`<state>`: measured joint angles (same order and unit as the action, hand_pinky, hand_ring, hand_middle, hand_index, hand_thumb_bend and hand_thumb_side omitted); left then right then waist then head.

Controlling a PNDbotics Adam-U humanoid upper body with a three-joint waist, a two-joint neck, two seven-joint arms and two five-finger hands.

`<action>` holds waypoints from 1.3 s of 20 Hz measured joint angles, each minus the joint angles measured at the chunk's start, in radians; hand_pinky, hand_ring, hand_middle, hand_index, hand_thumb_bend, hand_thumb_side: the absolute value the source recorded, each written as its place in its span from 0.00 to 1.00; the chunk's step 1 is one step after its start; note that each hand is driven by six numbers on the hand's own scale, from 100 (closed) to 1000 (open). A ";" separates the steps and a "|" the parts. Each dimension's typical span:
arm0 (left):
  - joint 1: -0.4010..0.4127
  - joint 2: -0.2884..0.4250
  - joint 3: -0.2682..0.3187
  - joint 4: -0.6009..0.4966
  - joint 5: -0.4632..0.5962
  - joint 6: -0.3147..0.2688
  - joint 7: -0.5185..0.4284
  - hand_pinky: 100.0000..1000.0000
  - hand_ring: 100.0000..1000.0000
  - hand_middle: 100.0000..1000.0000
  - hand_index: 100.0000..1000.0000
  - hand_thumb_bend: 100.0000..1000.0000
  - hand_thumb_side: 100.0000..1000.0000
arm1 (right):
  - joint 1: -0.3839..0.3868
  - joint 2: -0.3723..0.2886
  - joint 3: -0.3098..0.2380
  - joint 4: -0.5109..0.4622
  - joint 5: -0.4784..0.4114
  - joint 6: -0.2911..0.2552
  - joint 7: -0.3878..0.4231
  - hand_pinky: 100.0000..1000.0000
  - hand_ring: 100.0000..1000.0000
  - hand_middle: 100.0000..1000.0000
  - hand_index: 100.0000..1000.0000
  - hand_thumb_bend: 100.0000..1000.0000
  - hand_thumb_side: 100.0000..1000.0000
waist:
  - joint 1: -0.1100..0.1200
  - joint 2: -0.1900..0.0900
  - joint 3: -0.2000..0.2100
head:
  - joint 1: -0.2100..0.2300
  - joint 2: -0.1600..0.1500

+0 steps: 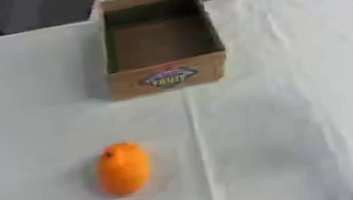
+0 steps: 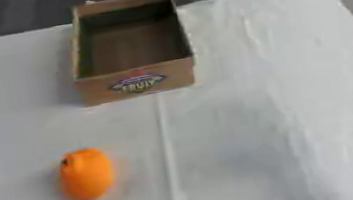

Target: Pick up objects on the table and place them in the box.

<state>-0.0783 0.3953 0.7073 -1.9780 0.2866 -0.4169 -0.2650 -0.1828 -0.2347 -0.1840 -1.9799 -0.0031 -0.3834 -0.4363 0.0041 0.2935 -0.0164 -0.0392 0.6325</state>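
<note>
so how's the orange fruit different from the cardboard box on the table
The orange fruit is rounded, smooth and bright orange; the cardboard box is straight-sided and dull brown with a printed label on its near wall. The fruit is much smaller than the box. The fruit lies near the robot, left of centre; the box stands farther back, open-topped and showing nothing inside. Both rest on the white cloth, apart from each other.

Soft, even light; both views blurred; box (image 1: 167,75) label perhaps unreadable.

1 orange fruit (image 1: 123,168), 1 cardboard box (image 1: 168,76)
</note>
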 measured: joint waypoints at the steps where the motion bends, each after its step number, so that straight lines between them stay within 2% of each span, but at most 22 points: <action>1: 0.004 0.022 -0.012 0.000 -0.014 0.002 -0.009 0.41 0.52 0.46 0.79 0.49 1.00 | 0.002 -0.001 0.000 0.000 0.000 0.000 0.000 0.84 0.98 0.51 0.73 0.00 0.83 | 0.002 -0.001 0.000 | 0.000 0.000; 6: 0.015 0.131 -0.087 0.011 -0.083 -0.035 -0.068 0.45 0.55 0.48 0.82 0.54 1.00 | 0.007 -0.009 0.000 0.000 -0.005 0.000 0.000 0.84 0.98 0.51 0.73 0.00 0.83 | 0.009 -0.006 -0.002 | -0.001 0.000; 12: -0.022 0.266 -0.173 0.073 -0.167 -0.116 -0.153 0.51 0.62 0.54 0.88 0.68 1.00 | 0.007 -0.011 0.001 0.000 -0.007 -0.002 0.002 0.84 0.98 0.51 0.73 0.00 0.83 | 0.012 -0.009 -0.005 | -0.003 -0.001; 15: -0.059 0.329 -0.218 0.109 -0.212 -0.159 -0.196 0.51 0.63 0.54 0.90 0.90 1.00 | 0.007 -0.011 0.001 0.000 -0.008 -0.001 0.004 0.84 0.98 0.51 0.73 0.00 0.83 | 0.012 -0.009 -0.007 | -0.003 -0.001; 17: -0.090 0.360 -0.251 0.120 -0.239 -0.186 -0.223 0.52 0.65 0.56 0.91 0.97 1.00 | 0.007 -0.011 0.002 0.000 -0.008 -0.001 0.007 0.84 0.98 0.51 0.73 0.00 0.84 | 0.012 -0.009 -0.008 | -0.002 -0.001; 18: -0.107 0.374 -0.268 0.122 -0.254 -0.194 -0.232 0.52 0.65 0.57 0.91 0.97 1.00 | 0.007 -0.011 0.004 0.000 -0.008 0.000 0.008 0.84 0.98 0.51 0.73 0.00 0.84 | 0.013 -0.009 -0.010 | 0.000 -0.002; 19: -0.123 0.385 -0.286 0.125 -0.269 -0.194 -0.231 0.52 0.66 0.58 0.92 0.91 1.00 | 0.007 -0.011 0.006 0.000 -0.008 0.000 0.009 0.84 0.98 0.51 0.73 0.00 0.84 | 0.013 -0.009 -0.012 | 0.002 -0.002; 20: -0.136 0.394 -0.307 0.128 -0.284 -0.194 -0.231 0.52 0.66 0.59 0.92 0.91 1.00 | 0.007 -0.011 0.007 0.000 -0.008 0.000 0.009 0.84 0.98 0.51 0.73 0.00 0.84 | 0.013 -0.008 -0.015 | 0.004 -0.002; 21: -0.147 0.401 -0.328 0.136 -0.298 -0.194 -0.232 0.52 0.66 0.60 0.93 0.99 1.00 | 0.007 -0.011 0.007 0.000 -0.008 0.000 0.010 0.84 0.98 0.51 0.73 0.00 0.84 | 0.013 -0.008 -0.017 | 0.006 -0.002; 26: -0.173 0.437 -0.439 0.200 -0.369 -0.194 -0.232 0.54 0.70 0.65 0.97 1.00 0.98 | 0.006 -0.011 0.013 0.000 -0.009 0.000 0.017 0.84 0.99 0.51 0.73 0.00 0.84 | 0.019 -0.005 -0.027 | 0.021 -0.003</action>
<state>-0.2518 0.8322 0.2679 -1.7782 -0.0827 -0.6112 -0.4965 -0.1765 -0.2455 -0.1710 -1.9799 -0.0121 -0.3834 -0.4190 0.0235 0.2887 -0.0434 -0.0179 0.6300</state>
